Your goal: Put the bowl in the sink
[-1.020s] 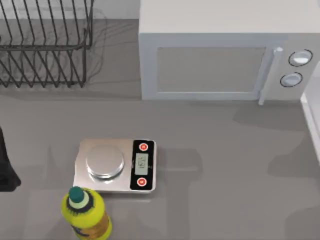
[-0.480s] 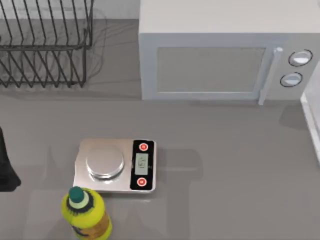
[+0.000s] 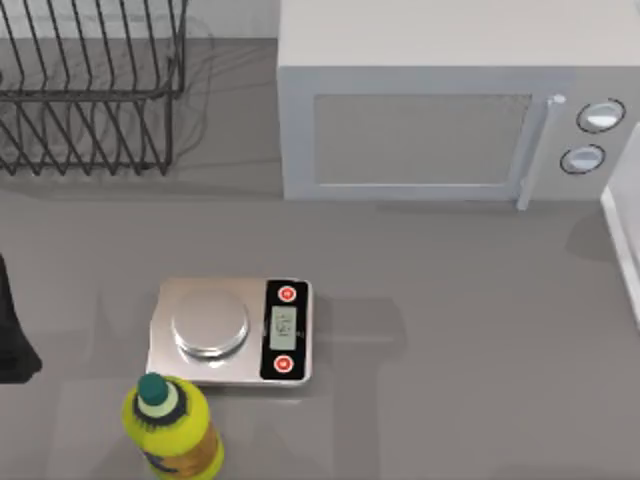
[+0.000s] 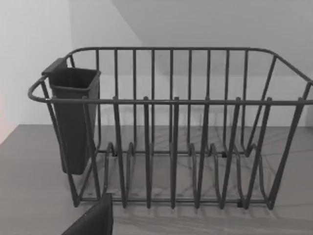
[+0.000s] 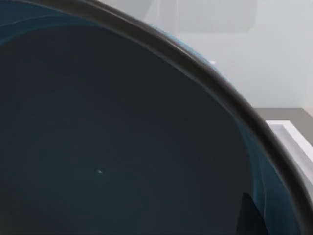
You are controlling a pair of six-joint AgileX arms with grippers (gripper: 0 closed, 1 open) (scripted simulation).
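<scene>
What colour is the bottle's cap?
Dark green cap on the yellow bottle, best in the top view.

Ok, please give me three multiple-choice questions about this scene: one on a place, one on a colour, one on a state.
1. The yellow bottle stands nearest to:
A. the kitchen scale
B. the microwave
C. the dish rack

2. The inside of the bowl is:
A. white
B. dark teal-blue
C. yellow

3. The microwave's door is:
A. wide open
B. removed
C. shut

Answers:
1 A, the bottle sits just in front of the scale.
2 B, the right wrist view shows it close up.
3 C, the door lies flush with the front.
</scene>
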